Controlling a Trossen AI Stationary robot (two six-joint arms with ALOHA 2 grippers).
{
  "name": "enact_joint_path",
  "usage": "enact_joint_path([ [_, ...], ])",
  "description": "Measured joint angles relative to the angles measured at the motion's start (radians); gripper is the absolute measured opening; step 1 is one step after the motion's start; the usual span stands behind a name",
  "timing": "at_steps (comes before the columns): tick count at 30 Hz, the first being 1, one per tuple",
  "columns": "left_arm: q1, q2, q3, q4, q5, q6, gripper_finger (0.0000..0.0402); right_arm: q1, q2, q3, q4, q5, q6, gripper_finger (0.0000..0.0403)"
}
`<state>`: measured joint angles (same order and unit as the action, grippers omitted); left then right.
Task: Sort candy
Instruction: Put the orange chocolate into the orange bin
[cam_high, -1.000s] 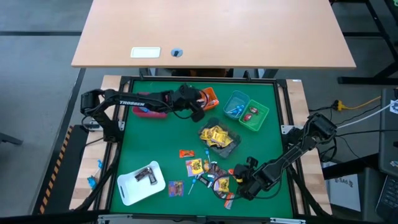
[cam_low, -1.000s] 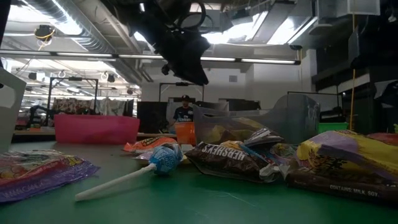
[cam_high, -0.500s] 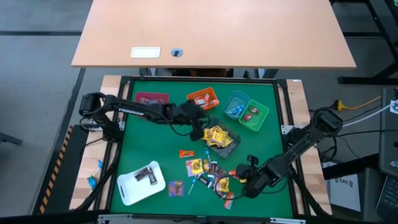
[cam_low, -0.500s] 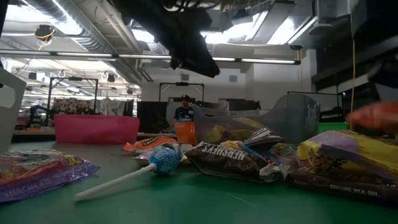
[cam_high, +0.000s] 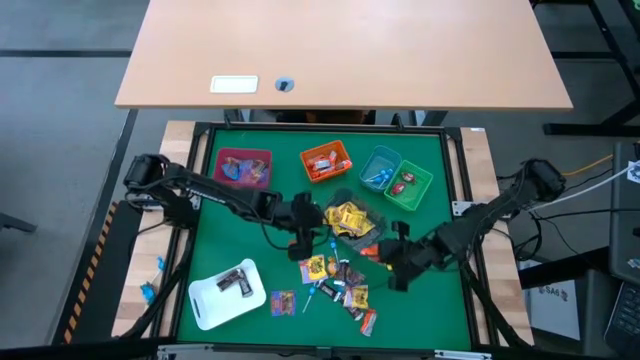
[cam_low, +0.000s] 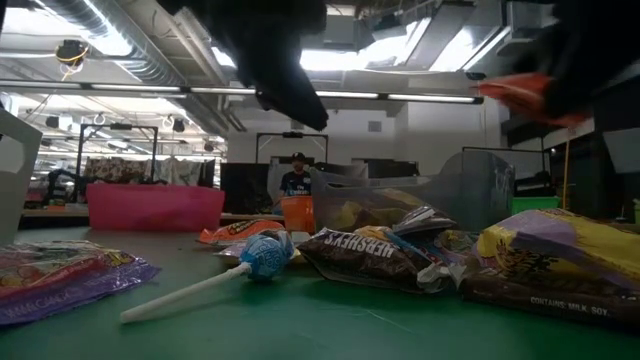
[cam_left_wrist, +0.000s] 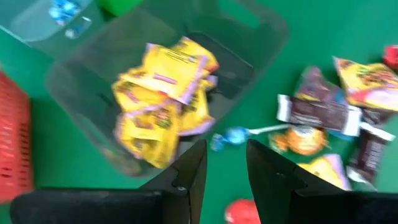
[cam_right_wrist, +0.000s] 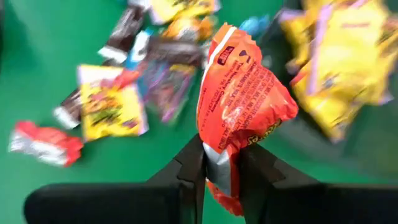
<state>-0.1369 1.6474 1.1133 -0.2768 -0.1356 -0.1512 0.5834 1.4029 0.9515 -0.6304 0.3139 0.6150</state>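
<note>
Loose candy (cam_high: 335, 285) lies in a pile on the green mat: yellow, purple and dark brown packets and a blue lollipop (cam_low: 265, 255). My right gripper (cam_high: 388, 256) hangs above the pile's far right, shut on an orange-red packet (cam_right_wrist: 242, 93) that also shows in the low view (cam_low: 520, 92). My left gripper (cam_high: 308, 240) hovers beside the clear bin (cam_high: 352, 220) of yellow packets, slanting down. In its wrist view my left gripper (cam_left_wrist: 225, 149) is open, with nothing between the fingers. My right gripper pinches the orange-red packet by one end (cam_right_wrist: 217, 163) between its two fingers. The rest of the packet sticks out past the fingertips. It is lifted clear of the mat and the other candy.
Along the far side stand a pink bin (cam_high: 243, 168), an orange bin (cam_high: 326, 160), a blue bin (cam_high: 380, 167) and a green bin (cam_high: 411, 187). A white tray (cam_high: 210, 300) with a dark packet lies at the near left. Bare mat lies at the left and the near right.
My left gripper has swung from the orange bin toward the table's near edge, to the clear bin's left side. My right gripper has risen from the pile's near right with the orange-red packet and gone toward the far edge; the packet is now lifted clear.
</note>
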Motion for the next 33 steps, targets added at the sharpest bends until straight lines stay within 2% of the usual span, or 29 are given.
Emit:
enact_joint_path([
  [4, -0.054, 0.000, 0.000, -0.004, 0.000, -0.055, 0.0102, -0.096, -0.017, 0.000, 0.000, 0.001, -0.124, 0.0067],
  [10, -0.141, 0.000, 0.000, -0.004, 0.000, -0.057, 0.0102, -0.232, -0.020, 0.000, 0.028, 0.000, -0.328, 0.0067],
  [20, -0.236, 0.000, 0.000, -0.002, -0.003, -0.136, 0.0102, -0.466, -0.020, 0.000, 0.320, 0.000, -0.667, 0.0067],
  [26, -0.273, 0.000, 0.000, 0.001, -0.004, -0.138, 0.0102, -0.607, -0.020, 0.000, 0.486, -0.003, -0.809, 0.0067],
  [33, -0.295, 0.000, 0.000, 0.001, -0.008, -0.135, 0.0102, -0.759, -0.012, 0.002, 0.598, -0.112, -0.856, 0.0067],
])
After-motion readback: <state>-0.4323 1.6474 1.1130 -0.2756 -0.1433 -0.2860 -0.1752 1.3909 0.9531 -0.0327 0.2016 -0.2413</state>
